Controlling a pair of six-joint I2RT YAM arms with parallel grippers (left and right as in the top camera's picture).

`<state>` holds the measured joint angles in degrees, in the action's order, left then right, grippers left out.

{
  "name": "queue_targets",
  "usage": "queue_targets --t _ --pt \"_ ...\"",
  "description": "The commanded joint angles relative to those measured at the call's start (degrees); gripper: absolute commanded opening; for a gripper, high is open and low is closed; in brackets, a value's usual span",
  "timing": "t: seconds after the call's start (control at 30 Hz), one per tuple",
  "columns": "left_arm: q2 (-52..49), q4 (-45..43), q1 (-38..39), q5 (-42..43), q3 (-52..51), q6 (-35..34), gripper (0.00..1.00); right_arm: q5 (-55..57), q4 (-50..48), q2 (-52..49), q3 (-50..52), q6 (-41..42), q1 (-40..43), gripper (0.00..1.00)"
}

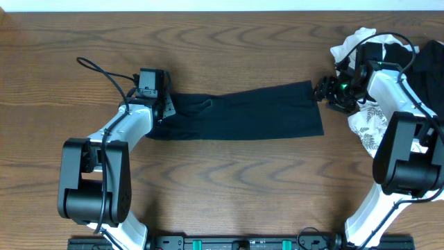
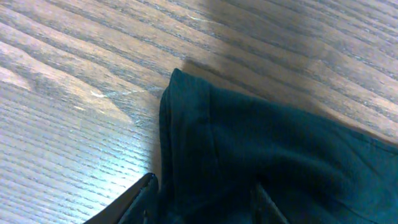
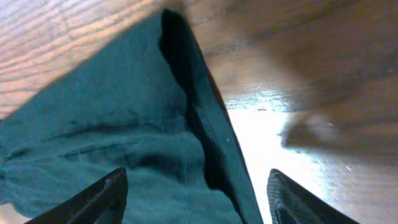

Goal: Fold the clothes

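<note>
At the table's (image 1: pixel 229 187) near edge both arms rise from their bases and reach forward, elbows bent. Mid-table, the left gripper (image 1: pixel 164 104) straddles the black garment's (image 1: pixel 243 111) left end, jaws apart. The right gripper (image 1: pixel 324 90) hangs released over its right corner. Far right, white, black and leaf-print clothes (image 1: pixel 368 121) lie heaped.

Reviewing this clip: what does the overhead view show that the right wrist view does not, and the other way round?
Only overhead: the whole black garment spread out as a long band, the left gripper at its left end, and the pile of other clothes by the right arm. Only right wrist: the right gripper up close, its fingers wide apart on either side of the garment's folded edge. Both: the garment's right end lying on the wooden table.
</note>
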<state>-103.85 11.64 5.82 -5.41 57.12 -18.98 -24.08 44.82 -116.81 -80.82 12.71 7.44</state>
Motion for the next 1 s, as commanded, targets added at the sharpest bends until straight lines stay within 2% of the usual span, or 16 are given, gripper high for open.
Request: queue_targets --t 0.0,0.4,0.97 --pt "-0.79 0.26 -0.07 -1.25 0.48 1.18 0.49 -1.9 -0.26 -3.02 0.33 -0.74 -0.74 0.71" --pt "-0.79 0.9 -0.07 -1.25 0.48 1.18 0.49 -1.84 -1.36 -6.38 0.33 1.14 -2.93 0.72" --pt "-0.79 1.79 -0.07 -1.25 0.48 1.18 0.49 -0.35 -3.74 -6.43 0.35 6.6 -3.04 0.63"
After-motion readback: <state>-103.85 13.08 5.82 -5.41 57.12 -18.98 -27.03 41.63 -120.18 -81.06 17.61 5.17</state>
